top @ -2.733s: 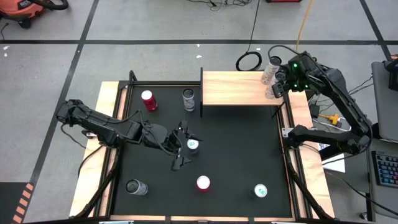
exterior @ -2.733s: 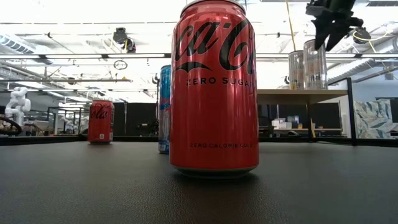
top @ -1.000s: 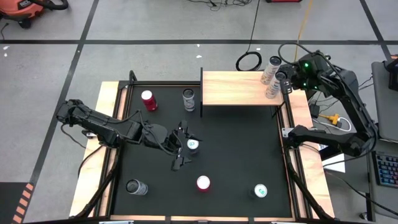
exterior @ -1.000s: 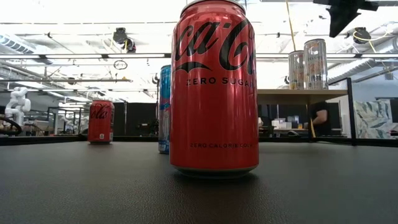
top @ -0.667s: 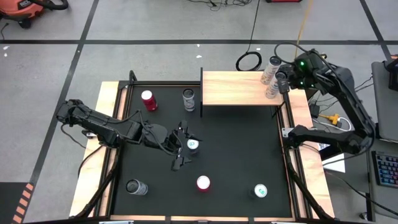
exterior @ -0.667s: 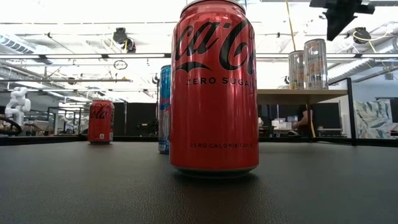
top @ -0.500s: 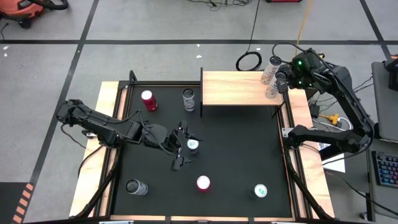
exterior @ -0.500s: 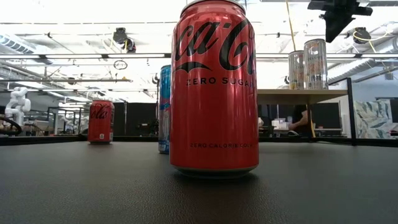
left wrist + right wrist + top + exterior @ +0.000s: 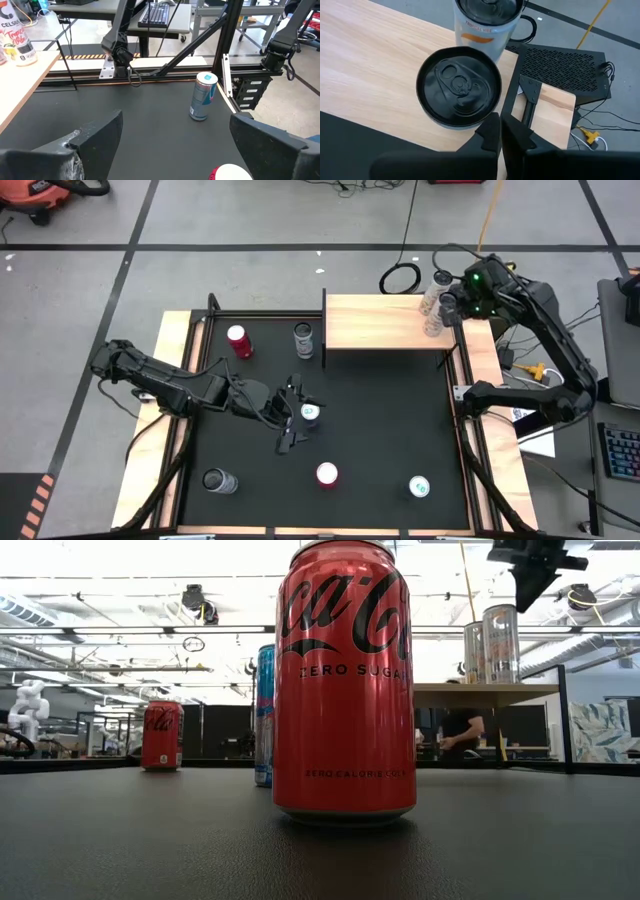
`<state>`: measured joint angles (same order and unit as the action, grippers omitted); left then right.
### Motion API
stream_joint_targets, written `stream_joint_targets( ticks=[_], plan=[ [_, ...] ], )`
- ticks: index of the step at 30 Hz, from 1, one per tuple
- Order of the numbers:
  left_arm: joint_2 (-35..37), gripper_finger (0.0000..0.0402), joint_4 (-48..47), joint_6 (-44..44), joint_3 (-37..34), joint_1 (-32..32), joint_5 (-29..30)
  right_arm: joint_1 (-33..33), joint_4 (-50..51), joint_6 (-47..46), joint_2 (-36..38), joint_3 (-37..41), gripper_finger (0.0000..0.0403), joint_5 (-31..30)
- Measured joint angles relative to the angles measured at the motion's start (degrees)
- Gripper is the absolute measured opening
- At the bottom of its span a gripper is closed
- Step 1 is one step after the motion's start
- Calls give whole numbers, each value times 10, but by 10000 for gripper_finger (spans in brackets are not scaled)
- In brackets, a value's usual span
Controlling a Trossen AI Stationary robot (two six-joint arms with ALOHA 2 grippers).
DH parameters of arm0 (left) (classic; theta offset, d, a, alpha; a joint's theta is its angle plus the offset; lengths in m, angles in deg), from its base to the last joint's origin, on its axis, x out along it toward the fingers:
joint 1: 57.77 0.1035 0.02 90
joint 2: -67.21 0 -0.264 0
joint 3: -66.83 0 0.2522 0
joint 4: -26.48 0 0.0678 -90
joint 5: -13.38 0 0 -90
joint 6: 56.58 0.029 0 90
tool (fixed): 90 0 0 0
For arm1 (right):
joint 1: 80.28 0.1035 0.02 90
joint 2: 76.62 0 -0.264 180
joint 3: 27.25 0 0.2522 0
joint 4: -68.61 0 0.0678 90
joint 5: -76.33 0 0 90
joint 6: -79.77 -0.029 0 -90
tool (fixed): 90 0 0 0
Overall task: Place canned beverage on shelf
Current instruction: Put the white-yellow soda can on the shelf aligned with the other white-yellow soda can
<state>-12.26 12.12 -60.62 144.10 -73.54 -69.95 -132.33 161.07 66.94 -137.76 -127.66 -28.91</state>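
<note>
Pincer positions and can placement at the shelf

Shelf (image 9: 385,322): pale-wood board on black supports at the far right part of the black surface (image 9: 380,420). Two pale cans stand upright at its right end, side by side: the near shelf can (image 9: 433,319) and the far shelf can (image 9: 438,284). The right wrist view shows both tops dark, the near one (image 9: 459,89) fully on the wood and the far one (image 9: 487,22) just behind it. In the low view the pair stands above the board's edge, near can (image 9: 500,642) and far can (image 9: 474,651).

Right pincer (image 9: 452,308): raised just beside the near shelf can, on its right, not touching it. Its fingers are pressed together, as the right wrist view shows (image 9: 501,131), and they carry nothing. In the low view it hangs above the two cans (image 9: 528,575).

Left pincer (image 9: 291,417): low over the middle of the surface, fingers spread wide and empty, with a white-topped can (image 9: 311,413) just beside its tips.

Other cans on the surface: a red can (image 9: 238,341) and a grey can (image 9: 304,340) at the far side; a dark-topped can (image 9: 218,480), a red Coca-Cola can (image 9: 327,474) and a pale blue can (image 9: 419,487) at the near side. All stand upright and well apart.

A person shows in the room beyond the shelf (image 9: 458,732).
</note>
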Motion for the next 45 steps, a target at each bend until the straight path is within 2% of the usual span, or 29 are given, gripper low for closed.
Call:
stream_joint_targets(
  ticks=[5, 11, 13, 18, 23, 45],
  plan=[
    [0, 371, -1, 0, 0, 0, 0, -8, 6, 0, -7, 0, 0, -29],
    [0, 371, -16, 0, 0, 0, 0, -16, -1, 6, 11, 0, 0, -26],
    [0, 371, -19, 0, 0, 0, 0, -14, -17, 11, 26, 0, 0, -12],
    [0, 371, -12, 0, 0, 0, 0, -13, -44, 16, 50, 0, 0, 75],
    [0, 371, -5, -1, 0, 0, 0, -11, -49, 16, 38, 0, 0, 108],
    [0, 371, -4, -1, 0, 0, 0, -10, -37, 15, 9, -1, 0, 109]
  ],
)
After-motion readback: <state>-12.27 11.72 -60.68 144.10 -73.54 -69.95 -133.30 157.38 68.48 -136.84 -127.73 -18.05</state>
